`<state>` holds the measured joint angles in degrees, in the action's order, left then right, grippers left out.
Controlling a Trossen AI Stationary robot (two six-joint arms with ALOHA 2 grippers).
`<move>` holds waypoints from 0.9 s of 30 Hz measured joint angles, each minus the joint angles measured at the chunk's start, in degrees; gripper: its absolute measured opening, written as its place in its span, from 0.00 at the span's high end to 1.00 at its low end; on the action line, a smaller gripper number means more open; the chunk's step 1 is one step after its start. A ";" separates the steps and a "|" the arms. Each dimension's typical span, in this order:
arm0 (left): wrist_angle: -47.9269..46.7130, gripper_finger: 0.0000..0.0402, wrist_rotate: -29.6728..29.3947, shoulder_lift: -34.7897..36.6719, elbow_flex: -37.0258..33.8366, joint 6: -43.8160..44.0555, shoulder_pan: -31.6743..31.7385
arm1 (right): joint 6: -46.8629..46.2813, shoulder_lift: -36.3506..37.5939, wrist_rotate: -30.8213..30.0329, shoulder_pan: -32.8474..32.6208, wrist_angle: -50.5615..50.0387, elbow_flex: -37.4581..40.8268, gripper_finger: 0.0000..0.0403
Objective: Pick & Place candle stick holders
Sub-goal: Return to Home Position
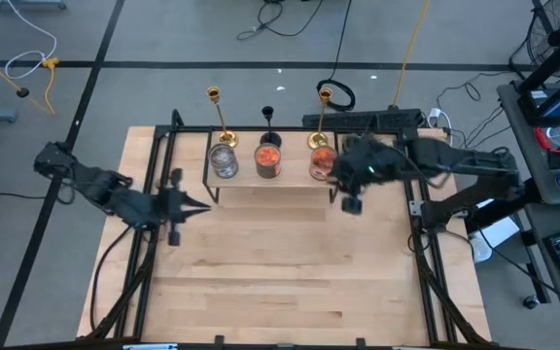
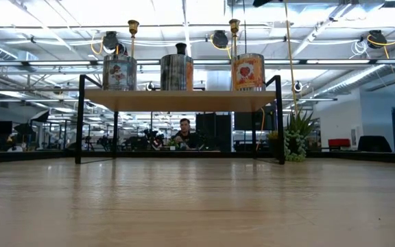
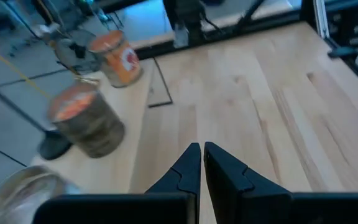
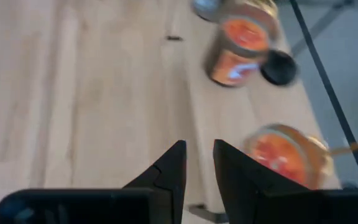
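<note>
Two gold candlesticks (image 1: 220, 117) (image 1: 321, 117) and a shorter black one (image 1: 270, 122) stand by their round bases on a raised wooden shelf (image 1: 261, 185), behind three cans. In the low view their tops show above the cans: gold (image 2: 134, 27), black (image 2: 181, 48), gold (image 2: 234, 26). My left gripper (image 1: 205, 204) (image 3: 201, 152) is shut and empty, just left of the shelf's front. My right gripper (image 1: 341, 178) (image 4: 197, 152) is open by a narrow gap and empty, above the shelf's right end beside the right can (image 4: 288, 155).
Three cans (image 1: 224, 160) (image 1: 268, 160) (image 1: 322, 163) stand in a row on the shelf in front of the candlesticks. The shelf rests on black metal legs (image 2: 79, 116). A small green plant (image 2: 295, 137) stands at the far right. The wooden table (image 1: 280, 282) stretches nearer.
</note>
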<state>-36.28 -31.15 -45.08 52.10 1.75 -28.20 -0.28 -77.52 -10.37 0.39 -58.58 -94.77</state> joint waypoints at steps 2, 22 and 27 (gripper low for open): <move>-0.18 0.94 -2.61 3.33 -1.05 0.25 -2.05 | 1.11 3.31 0.00 -2.45 4.75 5.35 0.81; 31.38 0.94 4.31 23.63 -31.84 -23.60 2.17 | 8.59 44.75 17.36 -2.73 57.24 65.64 0.81; 31.53 0.94 11.41 25.55 -32.74 -22.07 9.71 | 8.55 49.94 19.85 0.51 57.52 69.29 0.81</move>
<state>-4.75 -19.74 -19.53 19.36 -20.32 -18.49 8.27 -27.58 9.47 0.90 -1.06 -25.48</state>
